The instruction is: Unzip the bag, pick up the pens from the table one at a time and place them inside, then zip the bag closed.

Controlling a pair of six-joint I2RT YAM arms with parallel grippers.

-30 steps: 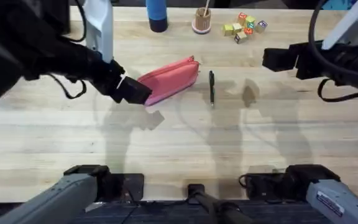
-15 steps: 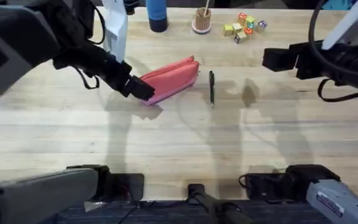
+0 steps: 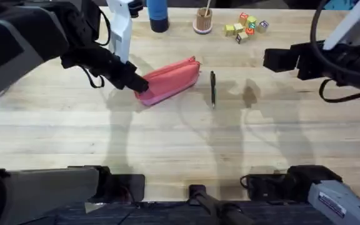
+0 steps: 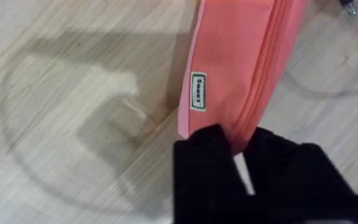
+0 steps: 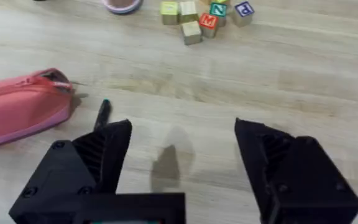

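Observation:
The pink-red bag (image 3: 170, 79) lies slanted on the table (image 3: 180, 144), its zip closed. My left gripper (image 3: 137, 84) is at the bag's near-left end. In the left wrist view, its black fingers (image 4: 207, 158) are pinched together on the end of the bag (image 4: 235, 56), right at the zip seam. The slim black pen (image 3: 213, 88) lies on the wood just right of the bag. My right gripper (image 3: 274, 59) hovers open to the right of the pen with nothing between its fingers (image 5: 98, 155). The right wrist view shows the pen's tip (image 5: 103, 111) and the bag's zip end (image 5: 23, 102).
Along the table's far edge stand a blue bottle (image 3: 157, 15), a small cup with a wooden stick (image 3: 202, 22) and a cluster of lettered blocks (image 3: 245, 26). The wood in front of the bag and pen is bare.
My left gripper has come down and now holds the bag's left end. That end has not noticeably moved. The right arm and the pen have not moved.

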